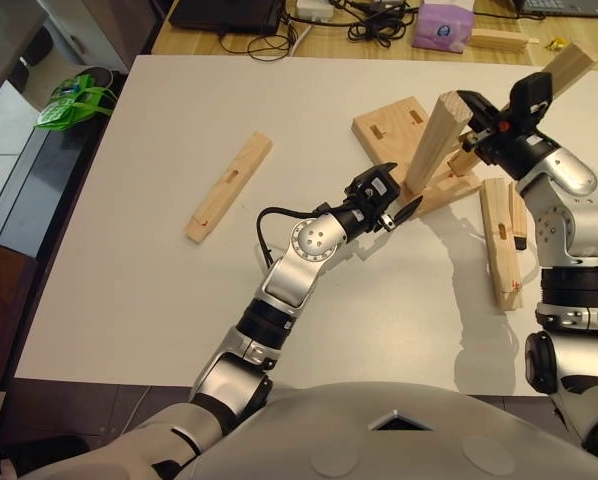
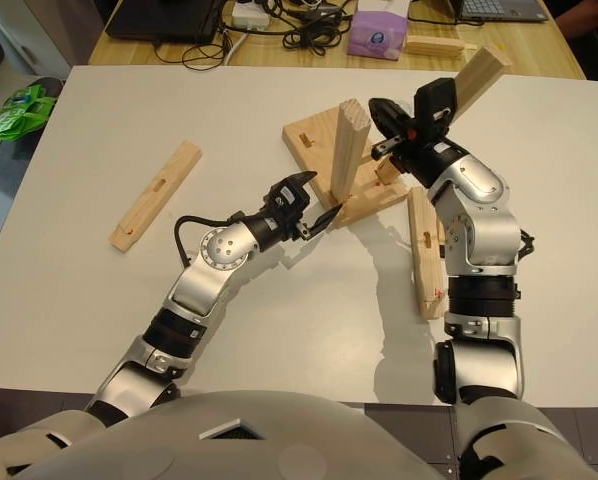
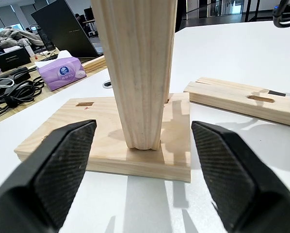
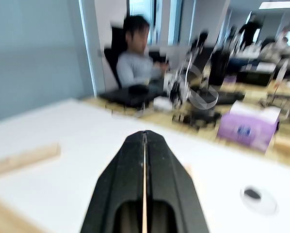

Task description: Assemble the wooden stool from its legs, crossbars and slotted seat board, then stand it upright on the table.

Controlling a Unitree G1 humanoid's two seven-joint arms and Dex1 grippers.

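Left wrist view | left gripper [image 3: 142, 141] spread wide, straddling leg [image 3: 140, 73] standing on seat board [image 3: 96, 121] | right gripper [image 4: 145, 141] pinched closed | you should clamp low, squarely.

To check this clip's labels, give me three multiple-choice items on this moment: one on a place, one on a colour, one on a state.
1. The upright leg stands: A on the seat board; B on bare table; C on the floor.
2. The tissue box is: A green; B purple; C red.
3. The left gripper is: A shut on the leg; B shut, empty; C open.

1 A: the leg's foot rests on the board.
2 B: the box is plainly purple.
3 C: its fingers flank the leg without touching it.
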